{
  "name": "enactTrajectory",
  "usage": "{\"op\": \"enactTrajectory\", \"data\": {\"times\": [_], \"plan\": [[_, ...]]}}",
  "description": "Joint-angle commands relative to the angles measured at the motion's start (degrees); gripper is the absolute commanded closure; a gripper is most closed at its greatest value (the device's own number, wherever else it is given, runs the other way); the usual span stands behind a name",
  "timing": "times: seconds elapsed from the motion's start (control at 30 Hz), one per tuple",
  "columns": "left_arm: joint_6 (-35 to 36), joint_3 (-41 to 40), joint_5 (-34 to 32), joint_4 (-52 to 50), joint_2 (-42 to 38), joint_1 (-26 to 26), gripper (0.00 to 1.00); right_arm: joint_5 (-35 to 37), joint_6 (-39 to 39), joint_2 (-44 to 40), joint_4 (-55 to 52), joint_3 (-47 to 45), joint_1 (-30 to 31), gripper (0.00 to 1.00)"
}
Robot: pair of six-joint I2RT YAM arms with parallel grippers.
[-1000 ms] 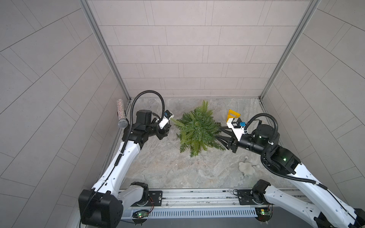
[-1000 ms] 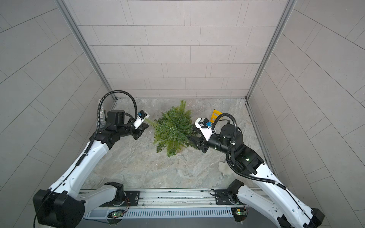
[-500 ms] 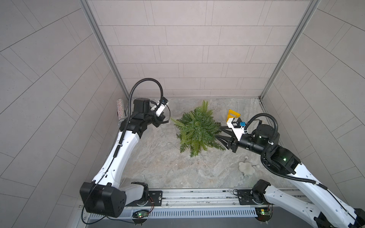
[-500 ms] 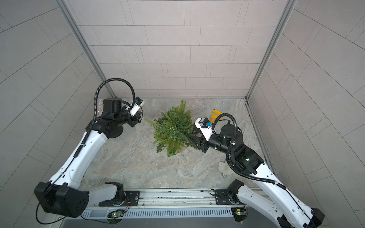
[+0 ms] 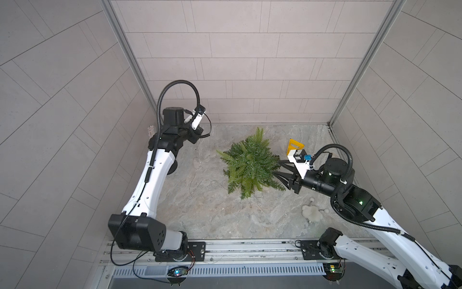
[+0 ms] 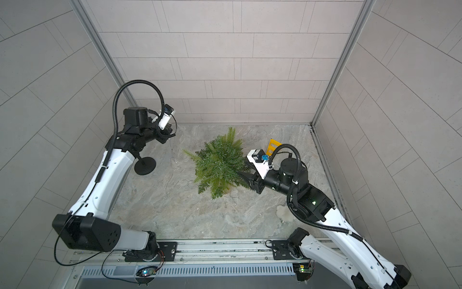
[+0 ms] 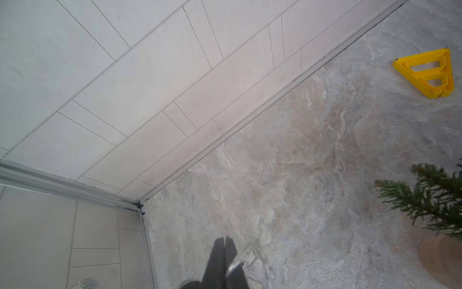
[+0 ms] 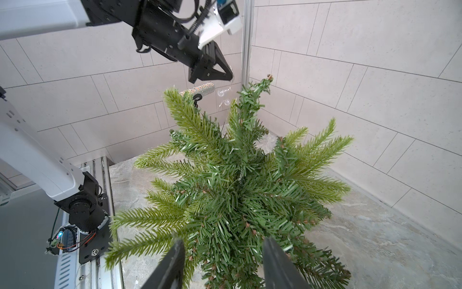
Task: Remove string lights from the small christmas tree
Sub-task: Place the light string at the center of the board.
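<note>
left gripper: clenched on the string lights, a hair-thin silvery wire with small clear round bulbs; raised near the back left corner, well apart from the tree.
string lights, course: dangling from the closed fingertips, two bulbs just below them; trailing in faint loose loops over the marbled grey tabletop between left arm and tree in both top views. Far end too thin to trace; cannot tell whether free of the branches.
small christmas tree: dense green fern-like needle branches; upright near the middle of the table.
right gripper: fingers parted, set on either side of the lower branches; squeezing or merely bracketing, cannot tell.
step in hand (judged): drawing the last of the wire clear of the tree.
doing it well: pull up and away along the wire's own line, slowly. Brace the tree low with the right gripper. Ease off at any bulb snagged on a needle instead of tugging, to avoid tipping the tree.
tan round pot: under the tree, holding its trunk; nothing else seen in it.
yellow plastic triangle: two open cells, both empty; flat near the back wall, beside the right wrist.
fluffy white pom-pom keychain: loose on the table by the right arm, in no container.
</note>
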Motion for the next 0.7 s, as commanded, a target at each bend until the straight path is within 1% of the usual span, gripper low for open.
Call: {"op": "enactTrajectory", "data": {"times": [0.0,0.07,0.2,0.33,0.43,0.5,0.57,0.6,0.67], "plan": [[-1.6,2.3,0.5,2.5,3.5,0.9,1.00,1.0,-0.6,-1.0,0.3,-0.3,0.3,0.48],[-3.1,2.0,0.8,4.4,5.3,0.9,1.00,3.4,-0.5,-1.0,0.0,-0.4,0.2,0.48],[-7.2,-1.8,-2.3,10.4,9.0,1.7,1.00,11.8,-0.6,-1.2,-2.2,0.6,-1.3,0.48],[-9.1,-6.8,-2.2,16.7,12.0,1.9,1.00,23.9,0.7,-1.4,-4.4,1.2,-4.7,0.46],[-10.3,-8.8,-1.8,19.9,14.6,2.0,1.00,29.1,2.2,-0.7,-4.1,-0.4,-7.7,0.44],[-10.6,-9.1,-1.6,20.2,16.5,2.1,1.00,32.1,4.1,-0.3,-2.7,-2.2,-10.3,0.44],[-11.0,-10.0,-1.6,21.2,17.7,2.0,0.99,35.3,6.4,-0.1,0.1,-5.3,-14.8,0.43],[-11.2,-10.5,-1.6,21.9,18.1,2.1,0.96,36.0,7.6,-0.2,1.6,-6.8,-17.4,0.43],[-11.8,-11.4,-1.4,22.7,18.4,2.0,0.89,35.1,10.9,0.4,4.3,-10.4,-23.9,0.43]]}}
